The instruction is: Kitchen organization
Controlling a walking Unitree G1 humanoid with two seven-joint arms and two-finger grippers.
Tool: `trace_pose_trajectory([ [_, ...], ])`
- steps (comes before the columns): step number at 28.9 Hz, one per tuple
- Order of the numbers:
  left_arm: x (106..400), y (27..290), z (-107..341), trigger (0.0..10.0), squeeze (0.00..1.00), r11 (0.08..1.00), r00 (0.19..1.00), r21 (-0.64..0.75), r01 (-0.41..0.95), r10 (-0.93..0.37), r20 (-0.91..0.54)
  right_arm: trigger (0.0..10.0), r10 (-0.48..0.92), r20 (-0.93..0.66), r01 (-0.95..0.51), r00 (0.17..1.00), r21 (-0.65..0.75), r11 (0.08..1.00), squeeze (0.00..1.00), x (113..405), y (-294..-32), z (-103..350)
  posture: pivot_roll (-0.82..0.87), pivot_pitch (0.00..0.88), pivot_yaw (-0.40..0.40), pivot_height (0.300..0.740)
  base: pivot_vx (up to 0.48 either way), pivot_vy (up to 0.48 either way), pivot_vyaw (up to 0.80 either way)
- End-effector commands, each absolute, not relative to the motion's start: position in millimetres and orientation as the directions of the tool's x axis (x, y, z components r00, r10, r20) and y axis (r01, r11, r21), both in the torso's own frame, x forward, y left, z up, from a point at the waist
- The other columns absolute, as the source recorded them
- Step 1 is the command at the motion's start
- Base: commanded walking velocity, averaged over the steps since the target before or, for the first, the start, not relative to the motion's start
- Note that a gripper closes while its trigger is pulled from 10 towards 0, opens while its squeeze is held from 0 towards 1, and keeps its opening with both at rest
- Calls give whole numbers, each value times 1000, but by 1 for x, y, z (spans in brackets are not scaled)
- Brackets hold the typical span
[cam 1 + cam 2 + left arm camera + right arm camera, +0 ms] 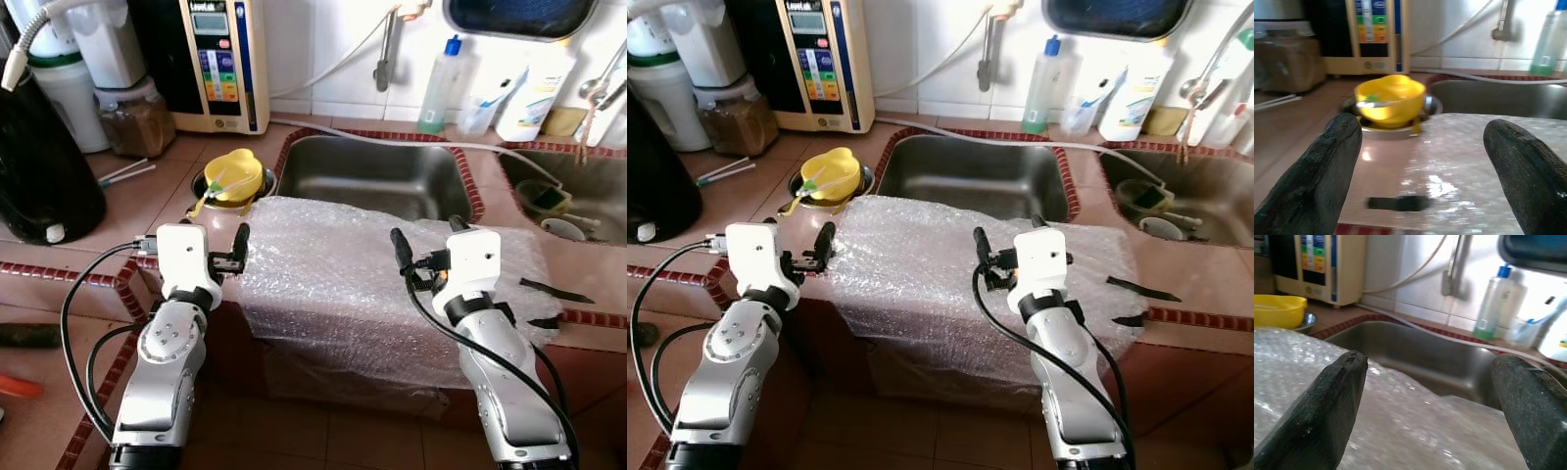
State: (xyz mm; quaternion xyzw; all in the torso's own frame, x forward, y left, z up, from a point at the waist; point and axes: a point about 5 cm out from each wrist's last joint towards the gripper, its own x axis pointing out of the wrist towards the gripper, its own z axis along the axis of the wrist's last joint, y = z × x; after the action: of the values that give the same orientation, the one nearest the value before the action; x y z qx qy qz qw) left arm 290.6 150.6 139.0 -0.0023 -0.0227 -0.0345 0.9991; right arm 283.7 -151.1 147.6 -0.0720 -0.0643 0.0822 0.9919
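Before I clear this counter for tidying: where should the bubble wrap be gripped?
Probably pinch the bubble wrap at its front edge, where it drapes over the counter lip and hangs free. Both open grippers, left gripper and right gripper, already face it from the front.

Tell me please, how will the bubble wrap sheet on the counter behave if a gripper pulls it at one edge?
The bubble wrap is probably floppy: it already droops over the counter's front edge. It likely weighs little, so a pull may drag the whole sheet. Its glossy surface could slip between the left gripper fingers, which stand open at its corner.
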Motion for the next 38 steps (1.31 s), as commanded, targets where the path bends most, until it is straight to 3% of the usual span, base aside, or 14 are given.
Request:
trace_pose_trajectory([
  [1,292,147,141,10000,0,996,996,-5,84,-84,44,10000,172,117,-152,978,-160,975,0,284,-153,149,2,0,20,740,0,-398,0],
  [15,294,154,143,10000,0,1000,998,15,13,-14,65,10000,185,122,-163,975,-171,972,0,283,-151,149,0,0,22,740,0,-25,0],
  [22,295,153,145,10000,0,1000,997,28,0,-2,75,10000,192,122,-170,974,-170,971,0,283,-149,148,3,0,20,740,0,0,729],
  [38,294,144,148,10000,0,995,990,22,98,-100,103,10000,180,117,-160,977,-156,975,0,284,-152,148,0,0,19,740,0,0,75],
])
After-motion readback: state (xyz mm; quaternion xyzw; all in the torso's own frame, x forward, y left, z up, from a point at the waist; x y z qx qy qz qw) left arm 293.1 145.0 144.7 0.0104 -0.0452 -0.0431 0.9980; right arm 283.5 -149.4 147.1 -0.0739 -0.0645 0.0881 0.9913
